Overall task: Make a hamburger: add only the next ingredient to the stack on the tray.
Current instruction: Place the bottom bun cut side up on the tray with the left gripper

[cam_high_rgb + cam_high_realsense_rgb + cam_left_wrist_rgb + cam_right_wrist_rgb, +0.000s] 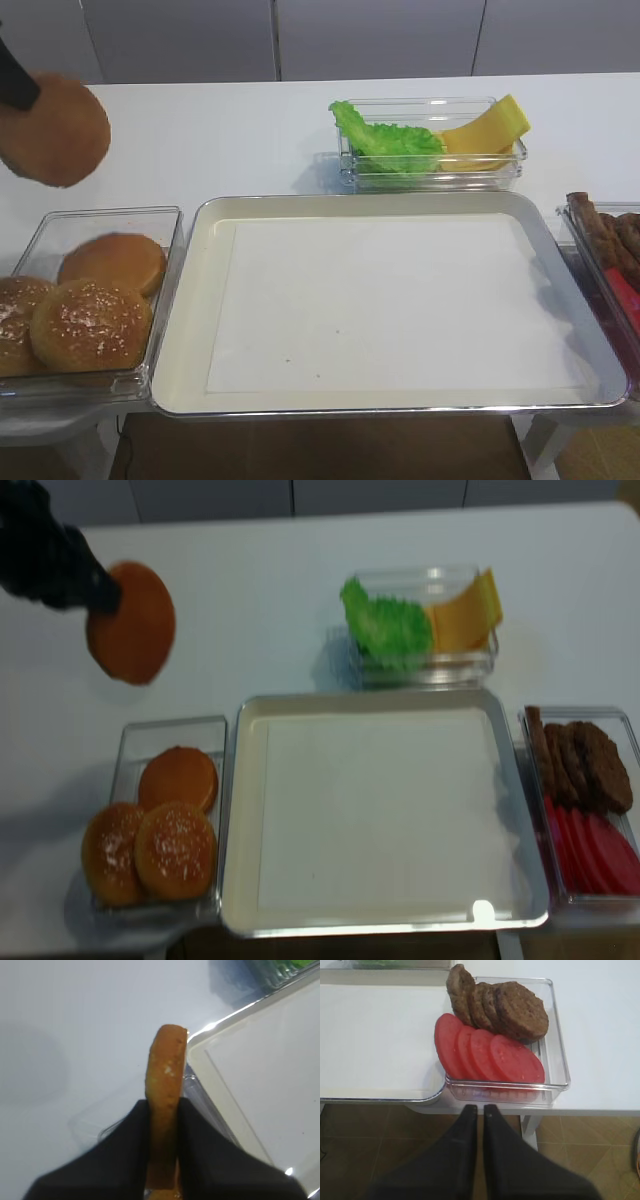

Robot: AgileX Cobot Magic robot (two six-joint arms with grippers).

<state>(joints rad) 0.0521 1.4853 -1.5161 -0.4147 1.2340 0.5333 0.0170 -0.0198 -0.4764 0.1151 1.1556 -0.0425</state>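
A flat, smooth golden-brown bun half [55, 130] [130, 622] hangs edge-up over the white table, left of and beyond the tray. My left gripper [164, 1102] [100, 592] is shut on it, one finger on each face [165, 1070]. The silver tray [190, 300] [235, 810] holds only its white paper sheet [390, 300]. My right gripper [479, 1107] is shut and empty. It hangs past the table's front edge, just in front of the patty and tomato container.
A clear container [165, 225] left of the tray holds one smooth bun [112, 262] and two sesame buns [90, 325]. Lettuce [385, 140] and cheese [490, 130] sit in a container behind the tray. Patties [510, 1007] and tomato slices [490, 1055] lie in a container at its right.
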